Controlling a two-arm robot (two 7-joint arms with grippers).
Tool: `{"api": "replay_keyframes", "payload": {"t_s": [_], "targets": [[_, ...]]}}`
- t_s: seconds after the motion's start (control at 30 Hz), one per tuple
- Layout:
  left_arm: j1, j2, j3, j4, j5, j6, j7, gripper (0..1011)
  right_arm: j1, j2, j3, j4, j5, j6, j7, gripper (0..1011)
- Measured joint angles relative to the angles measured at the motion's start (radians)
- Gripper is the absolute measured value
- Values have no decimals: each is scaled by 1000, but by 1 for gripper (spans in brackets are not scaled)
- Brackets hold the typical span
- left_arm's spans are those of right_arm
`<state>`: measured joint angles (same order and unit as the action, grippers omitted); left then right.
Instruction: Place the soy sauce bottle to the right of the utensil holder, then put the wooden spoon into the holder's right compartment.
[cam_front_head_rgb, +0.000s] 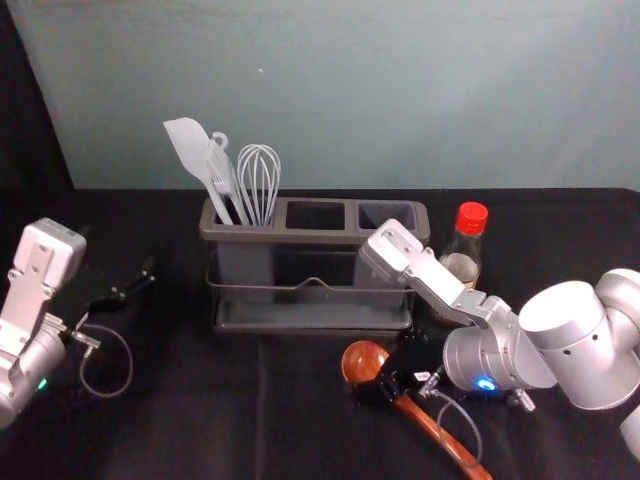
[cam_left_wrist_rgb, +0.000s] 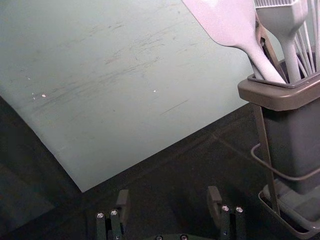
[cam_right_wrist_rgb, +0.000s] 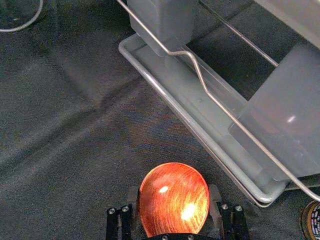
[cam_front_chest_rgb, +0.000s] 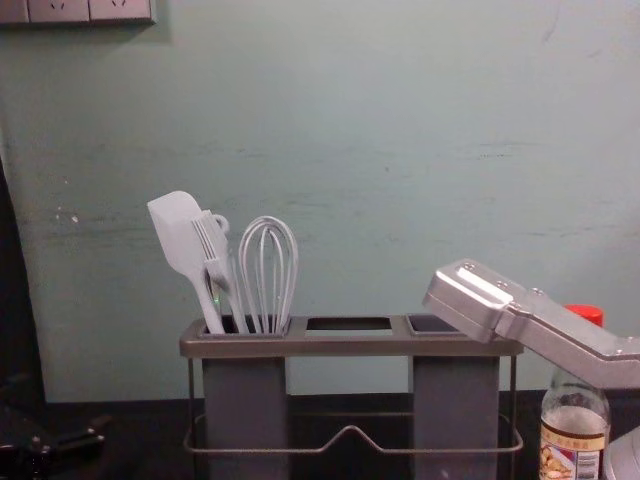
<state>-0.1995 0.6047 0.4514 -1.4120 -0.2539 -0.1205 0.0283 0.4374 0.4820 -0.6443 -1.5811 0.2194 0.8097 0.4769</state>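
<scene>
Soy sauce bottle (cam_front_head_rgb: 463, 262) stands at three o'clock of the utensil holder (cam_front_head_rgb: 320, 238) in the head view, that half apparently done, while the wooden spoon (cam_front_head_rgb: 363, 362) lies at five o'clock, to be lifted and inserted, and the left gripper (cam_front_head_rgb: 148, 273) idles at nine. The left wrist view shows its fingers (cam_left_wrist_rgb: 122, 204) apart; the right wrist view shows the right gripper (cam_right_wrist_rgb: 174, 197) with fingers clamped, it seems, around the spoon's bowl. In the chest view, the right compartment (cam_front_chest_rgb: 455, 420) holds no spoon.
</scene>
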Motion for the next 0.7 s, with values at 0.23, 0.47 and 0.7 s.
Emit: {"api": "replay_keyframes", "payload": {"t_s": [0.23, 0.47, 0.7], "targets": [[0, 0, 0, 0, 0, 0, 0, 1012, -27, 18, 24, -46, 0, -54, 0, 838], [0, 0, 0, 0, 0, 0, 0, 1011, -123, 74, 125, -213, 8, -230, -15, 838], [0, 0, 0, 0, 0, 0, 0, 1011, -216, 115, 232, -348, 52, -431, -24, 838]]}}
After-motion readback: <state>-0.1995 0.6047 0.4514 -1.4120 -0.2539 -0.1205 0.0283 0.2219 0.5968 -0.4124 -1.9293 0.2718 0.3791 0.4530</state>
